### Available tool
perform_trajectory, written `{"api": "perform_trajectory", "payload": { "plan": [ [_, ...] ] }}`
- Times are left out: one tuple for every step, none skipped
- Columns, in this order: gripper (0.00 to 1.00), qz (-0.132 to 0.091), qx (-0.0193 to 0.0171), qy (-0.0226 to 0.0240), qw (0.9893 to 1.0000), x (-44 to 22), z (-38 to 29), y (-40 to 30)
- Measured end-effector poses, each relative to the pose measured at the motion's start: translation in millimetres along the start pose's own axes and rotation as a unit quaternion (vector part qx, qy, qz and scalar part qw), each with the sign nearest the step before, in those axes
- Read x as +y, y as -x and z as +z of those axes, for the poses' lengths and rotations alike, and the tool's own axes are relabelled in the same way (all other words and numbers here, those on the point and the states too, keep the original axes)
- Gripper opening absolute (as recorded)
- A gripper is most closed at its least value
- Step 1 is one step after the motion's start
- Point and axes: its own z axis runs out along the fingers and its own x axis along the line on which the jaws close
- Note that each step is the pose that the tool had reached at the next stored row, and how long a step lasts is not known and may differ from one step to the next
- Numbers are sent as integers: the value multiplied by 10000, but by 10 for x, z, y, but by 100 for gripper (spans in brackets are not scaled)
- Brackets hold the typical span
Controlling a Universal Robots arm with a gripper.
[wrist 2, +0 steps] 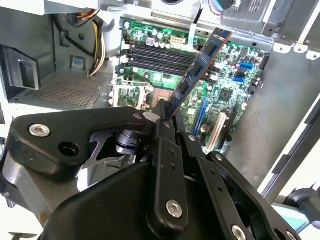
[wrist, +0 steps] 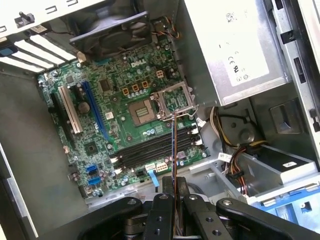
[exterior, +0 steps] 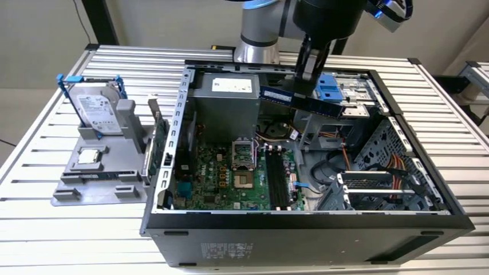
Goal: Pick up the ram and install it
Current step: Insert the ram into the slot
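- Upper centre of the exterior view: the end effector (exterior: 310, 73) hangs over the open computer case (exterior: 306, 229), pinching the ram (exterior: 294, 99).
- The ram is in the air, tilted, above the motherboard (exterior: 225, 177) and clear of its memory slots (exterior: 276, 179).
- Left in that view, a hard drive (exterior: 99, 109) stands upright in a grey stand (exterior: 95, 183) on the worktop (exterior: 68, 235).

Long blue-green ram (exterior: 300, 101), dark chips; held aloft, tilted, above open case (exterior: 306, 235)
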Motion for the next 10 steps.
{"api": "perform_trajectory", "payload": {
  "plan": [
    [0, 17, 0, 0, 10000, 0, 0, 0],
    [0, 33, 0, 0, 10000, 0, 0, 0],
    [0, 49, 0, 0, 10000, 0, 0, 0],
    [0, 65, -1, 0, 10000, 0, 0, 0],
    [0, 81, 0, 0, 10000, 0, 0, 0],
    [0, 97, -1, 0, 10000, 0, 0, 0],
    [0, 112, -1, 0, 9999, 0, 0, 0],
    [0, 127, -1, 0, 9999, 0, 0, 0],
    [0, 143, -1, 0, 9999, 0, 0, 0],
    [0, 159, -1, 0, 9999, 0, 0, 0]
  ]
}}
